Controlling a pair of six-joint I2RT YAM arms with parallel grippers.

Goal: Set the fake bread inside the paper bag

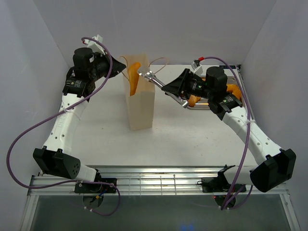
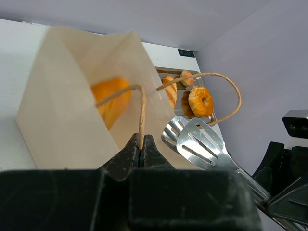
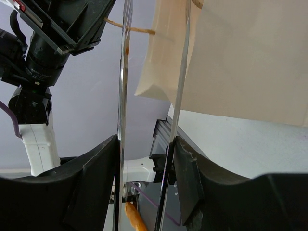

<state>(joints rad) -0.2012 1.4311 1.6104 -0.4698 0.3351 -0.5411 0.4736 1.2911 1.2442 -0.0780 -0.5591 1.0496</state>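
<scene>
The left hand point(image 2: 140, 147) is clamped on a cord handle point(image 2: 142, 110) of the paper bag point(image 2: 62, 110), with one loaf point(image 2: 111, 98) already inside just ahead. The right hand point(image 3: 147, 150) grips the tongs point(image 2: 197, 142), their tips empty beside the bag. Beyond, a doughnut point(image 2: 200, 101) and other fake bread point(image 2: 169, 94) wait on the tray point(image 2: 168, 71).

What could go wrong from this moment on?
1. The left gripper pinches only the thin cord handle of the paper bag; a pull may tip it.
2. The tongs in the right gripper sit by the other handle loop and may snag it when withdrawn.
</scene>
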